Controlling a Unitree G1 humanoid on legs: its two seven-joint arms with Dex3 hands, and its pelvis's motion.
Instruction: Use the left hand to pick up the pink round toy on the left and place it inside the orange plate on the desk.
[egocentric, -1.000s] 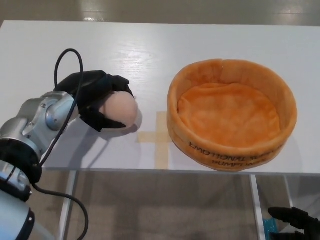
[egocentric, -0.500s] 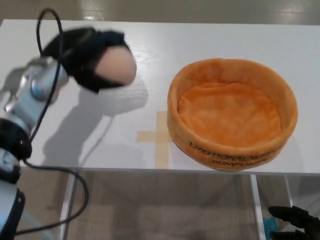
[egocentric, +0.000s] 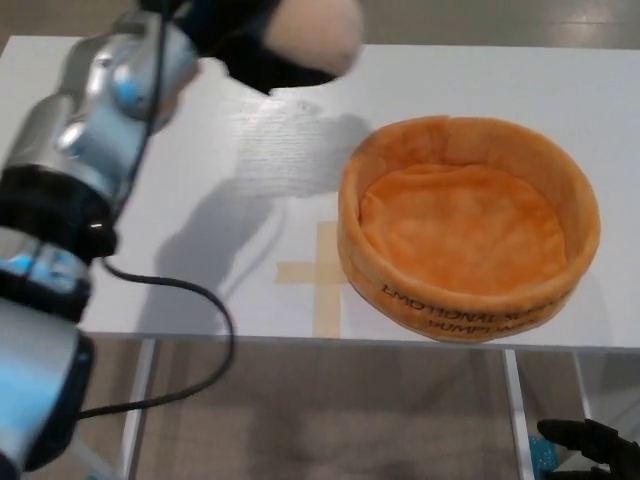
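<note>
Your left hand (egocentric: 262, 40) is up at the top edge of the head view, blurred, with its black fingers (egocentric: 285, 72) wrapped around the pink toy (egocentric: 318, 30); the toy bulges out from the grip on the side toward the plate, and its upper part is cut off by the frame. You are holding it clear of the desk (egocentric: 470, 85), and the shadow of hand and toy lies on the white top just below the fingers, reaching to the far-left outer wall of the plate. The orange plate (egocentric: 470, 300), a soft round bowl with a raised wall and dark lettering along its near side, sits below and to the right of your fingers, apart from them, and nothing lies inside it. A cross of tan tape (egocentric: 318, 272) is stuck to the desk just beside the plate's left wall, well below the fingers. Your silver forearm (egocentric: 100, 130) runs down from the hand along the left side, with a black cable (egocentric: 190, 300) looping from it past the desk's near edge. Your right hand (egocentric: 598, 445) shows only as dark fingertips at the bottom right corner, below the desk edge and far from the toy; you cannot tell from this sliver whether those fingers are spread or curled.
</note>
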